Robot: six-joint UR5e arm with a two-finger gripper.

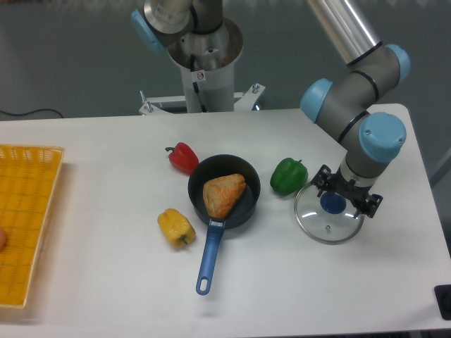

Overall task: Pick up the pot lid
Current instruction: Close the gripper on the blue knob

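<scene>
The pot lid [318,224], clear glass with a metal rim and a blue knob [332,205], lies flat on the white table [106,296] towards its right side, just right of a green pepper [288,175] and apart from the pan; the gripper [344,196] hangs from the arm directly over the lid, its black fingers [323,180] set low around the knob; from this angle I cannot tell whether the jaws are clenched on the knob or standing released beside it; the lid's rim looks to rest level on the table; the dark pan [198,184] sits near the table's middle with a browned pastry [223,194] inside and its blue handle [208,259] pointing to the front edge; a red pepper [183,157] touches the pan's back left rim; a yellow pepper [175,227] lies near its front left; a yellow basket [28,176] sits at the far left edge.
</scene>
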